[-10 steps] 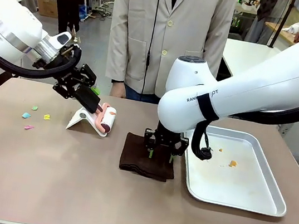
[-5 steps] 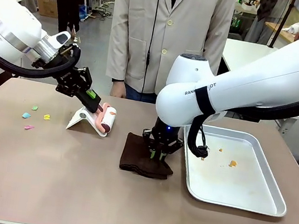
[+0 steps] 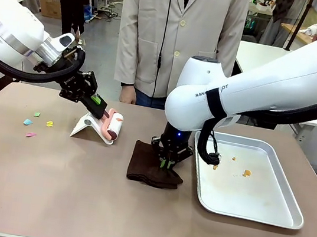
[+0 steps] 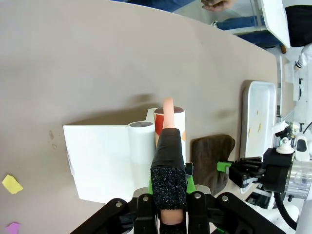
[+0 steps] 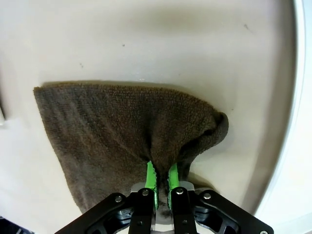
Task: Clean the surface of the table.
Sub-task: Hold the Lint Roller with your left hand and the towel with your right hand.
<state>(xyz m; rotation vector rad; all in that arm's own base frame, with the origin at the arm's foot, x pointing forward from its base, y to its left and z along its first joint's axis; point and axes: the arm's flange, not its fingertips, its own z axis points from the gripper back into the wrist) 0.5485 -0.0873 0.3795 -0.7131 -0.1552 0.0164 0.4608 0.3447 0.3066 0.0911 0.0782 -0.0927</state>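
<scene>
With our right gripper (image 3: pixel 165 162) pinching the cloth (image 3: pixel 144 173) below it and left gripper (image 3: pixel 99 106) clamping the roller (image 3: pixel 113 127), we must next lift and wipe the table (image 3: pixel 47 185).

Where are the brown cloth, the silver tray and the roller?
Brown cloth (image 3: pixel 142 167): front view, its left half.
Silver tray (image 3: pixel 242 196): front view, bare floor near the middle.
Roller (image 3: pixel 115 126): front view, its drum end.
</scene>
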